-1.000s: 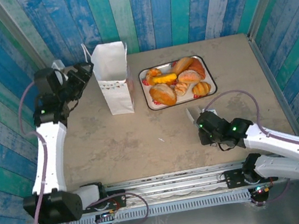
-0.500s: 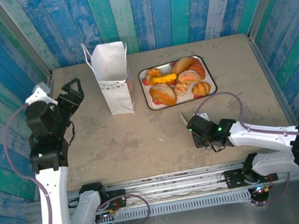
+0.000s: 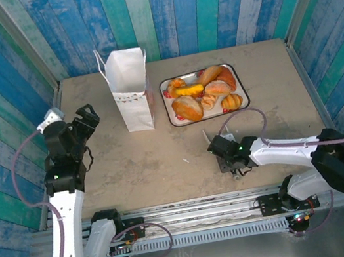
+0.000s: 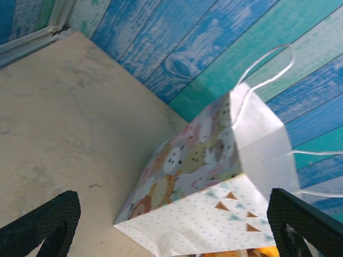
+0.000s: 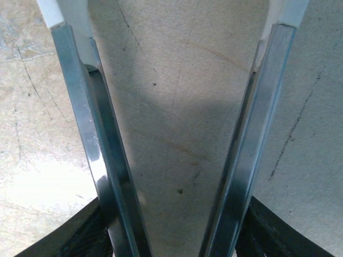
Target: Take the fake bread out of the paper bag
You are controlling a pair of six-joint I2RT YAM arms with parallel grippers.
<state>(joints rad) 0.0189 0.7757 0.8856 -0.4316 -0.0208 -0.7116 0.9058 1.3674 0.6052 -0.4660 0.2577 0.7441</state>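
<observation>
Right wrist view shows the right gripper (image 5: 171,16) holding a pair of metal tongs, their two arms spread in a V, nothing but bare table (image 5: 177,107) between them. From the top external camera that gripper (image 3: 217,145) lies low over the table's near middle, pointing toward the far left, well apart from both tray and bag.

The left gripper (image 4: 171,222) has its jaws wide apart, the black pads (image 4: 43,219) at the two lower corners of the left wrist view and nothing held between them. Ahead of it, not touching, stands the paper bag (image 4: 214,176), one side printed with cartoon animals, the other with small triangles, its thin white cord handles up. Seen from above, the left gripper (image 3: 85,117) hangs to the left of the paper bag (image 3: 131,95), which stands upright on the table (image 3: 131,162) near the far edge.

Just right of the bag sits a white tray (image 3: 210,118) with a dark rim, and the fake bread (image 3: 202,93) lies heaped in it, golden-brown and orange pieces touching one another. Whether any piece is inside the bag cannot be told.
</observation>
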